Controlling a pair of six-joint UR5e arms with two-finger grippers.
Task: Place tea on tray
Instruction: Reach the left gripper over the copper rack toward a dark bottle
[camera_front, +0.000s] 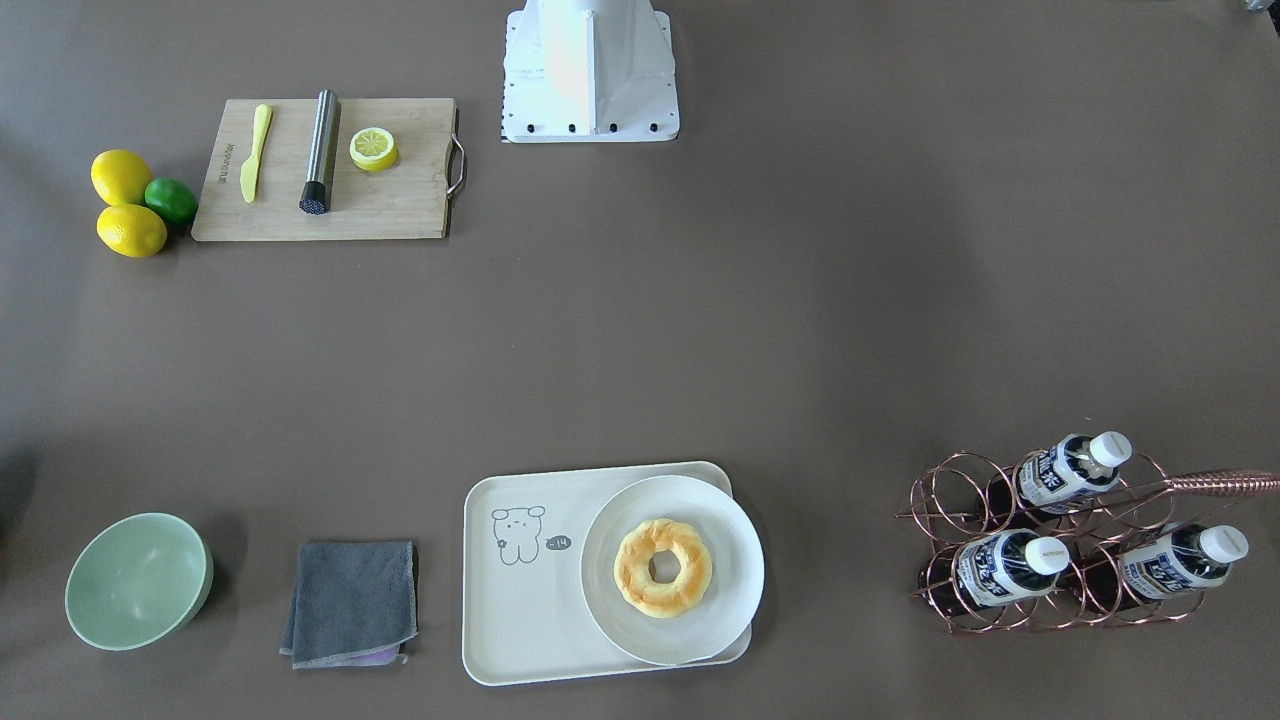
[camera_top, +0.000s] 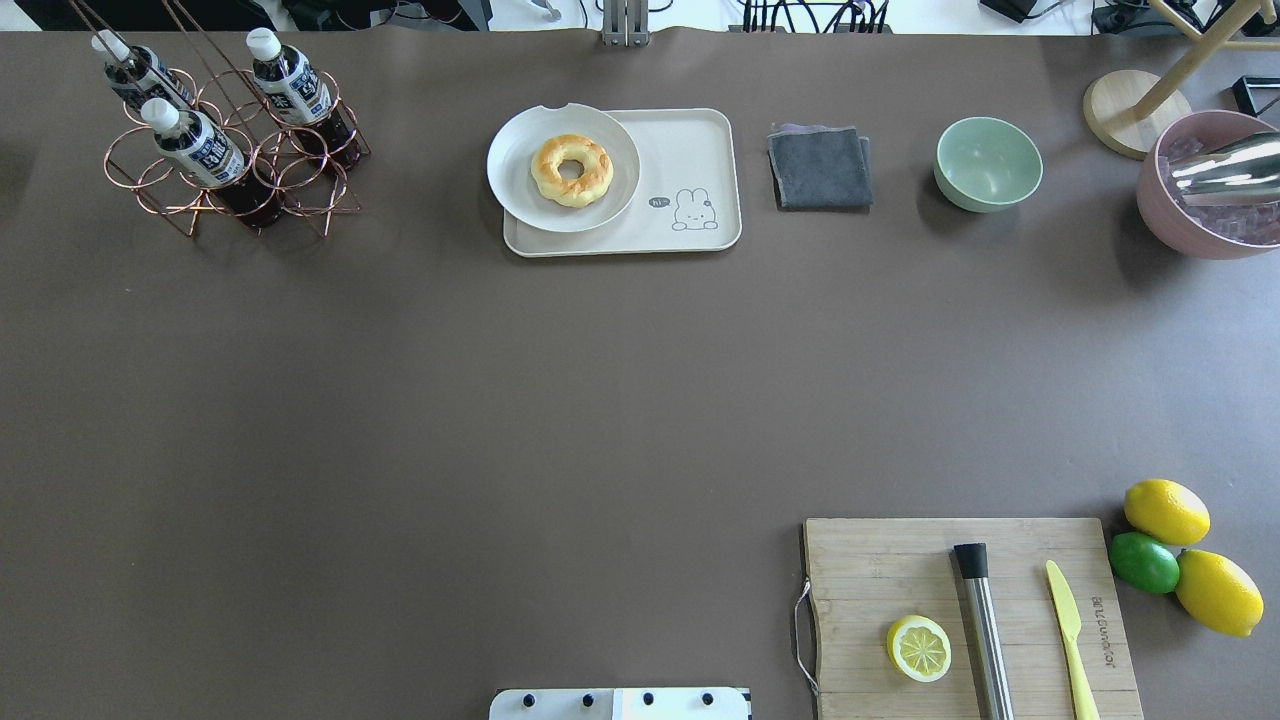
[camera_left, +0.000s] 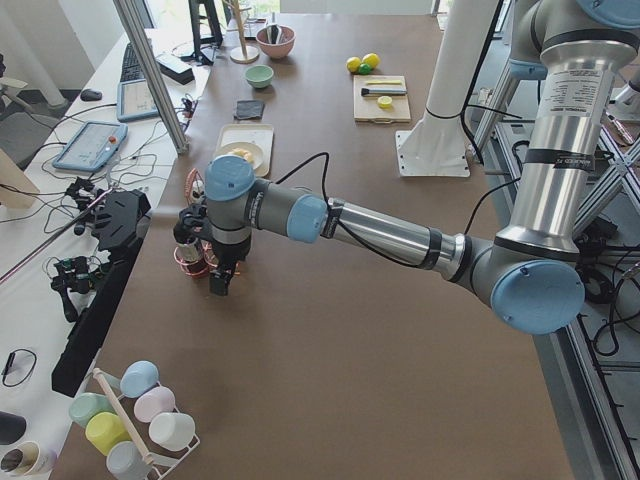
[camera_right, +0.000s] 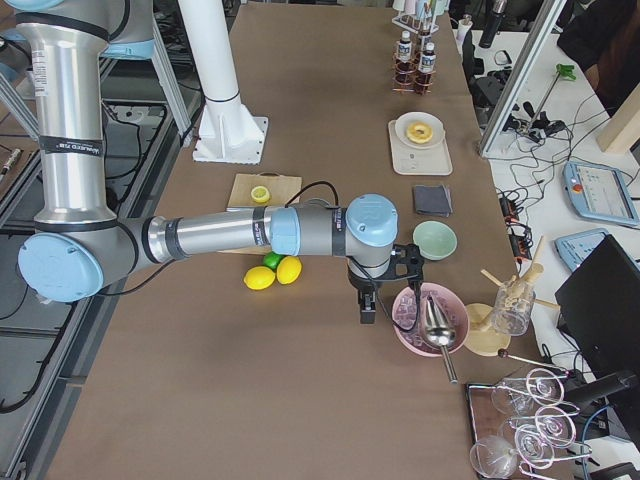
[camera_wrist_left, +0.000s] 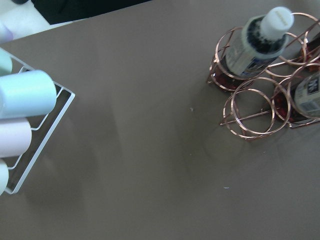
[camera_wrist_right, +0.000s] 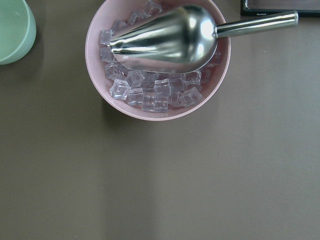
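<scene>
Nothing's placed yet: all three tea bottles (camera_front: 1003, 568) sit in the copper rack (camera_front: 1085, 522), well apart from the tray (camera_front: 520, 610), my left gripper (camera_left: 222, 276) hangs near that rack, my right gripper (camera_right: 368, 305) near the ice bowl (camera_wrist_right: 160, 114), and I can't tell if either's open.

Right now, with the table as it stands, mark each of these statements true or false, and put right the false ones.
1. All three tea bottles sit in the copper wire rack. True.
2. The tray is bare. False: a round white plate with a doughnut on it rests on the tray.
3. The grey cloth lies between the tray and the green bowl. True.
4. A whole lemon lies on the cutting board. False: only a lemon half does; the whole lemons lie beside it.
5. The pink bowl holds ice cubes and a metal scoop. True.
</scene>
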